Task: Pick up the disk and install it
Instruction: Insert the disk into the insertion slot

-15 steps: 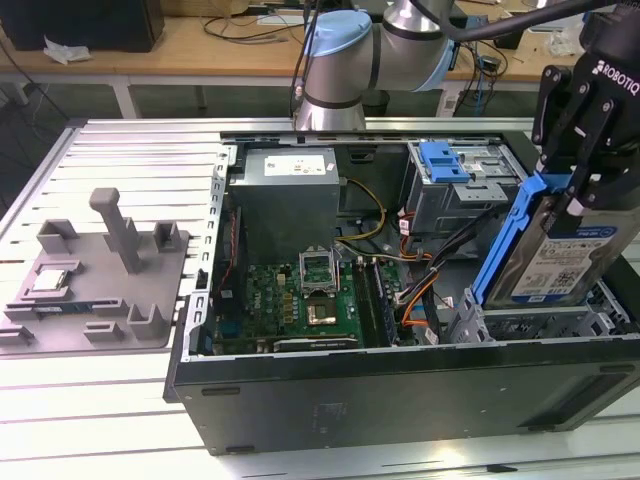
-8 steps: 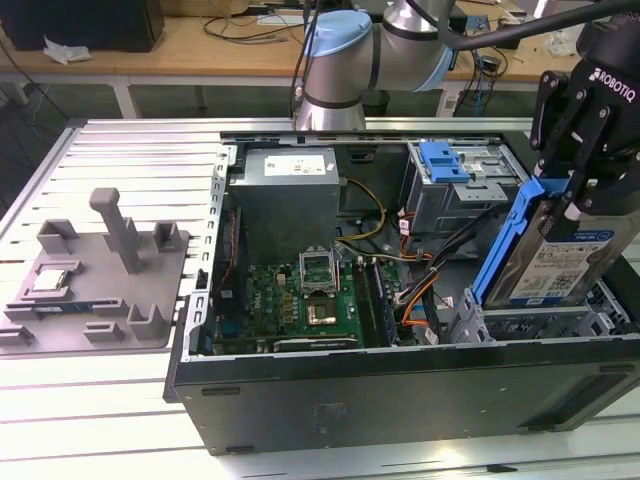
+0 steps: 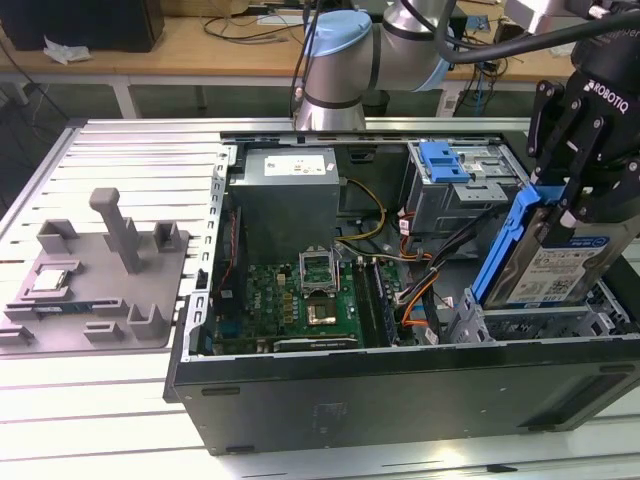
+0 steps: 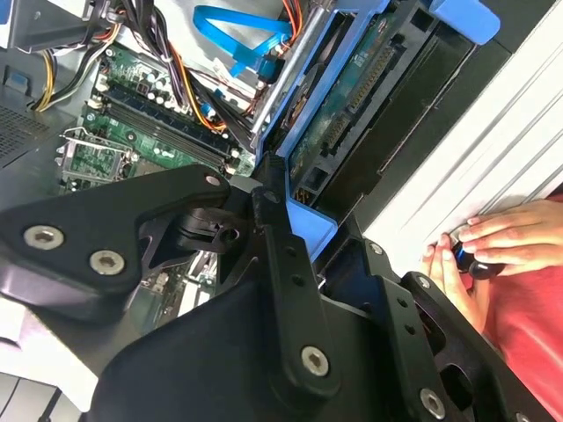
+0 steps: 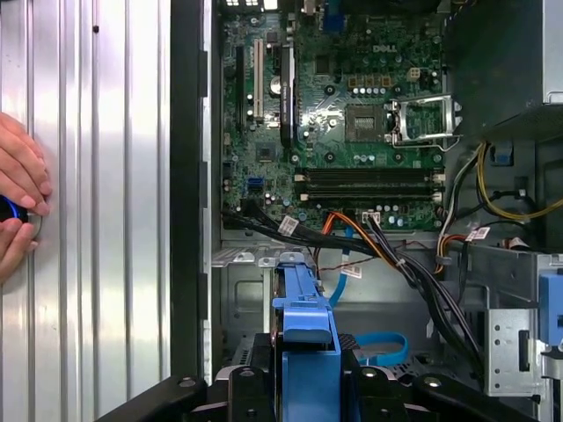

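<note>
The disk [image 3: 560, 265], silver with a white-and-blue label and a blue frame, hangs tilted on edge over the drive bay [image 3: 530, 325] at the exterior view's right end of the open computer case [image 3: 330, 400]. My black gripper [image 3: 562, 205] is shut on the disk's upper blue edge. Whether the disk's lower end touches the bay I cannot tell. In the first wrist view the blue frame [image 5: 305, 321] runs out from between my fingers [image 5: 255, 382]. The second wrist view shows the disk's green circuit side [image 4: 352, 97] beyond the gripper [image 4: 295, 233].
A grey metal cage with a blue latch plate [image 3: 445, 160] stands behind the bay. Cables [image 3: 420, 285] and the motherboard [image 3: 300, 290] lie to the disk's left. A grey fixture [image 3: 90, 285] sits at the table's left. A person's hand [image 5: 18, 211] rests on the table beside the case.
</note>
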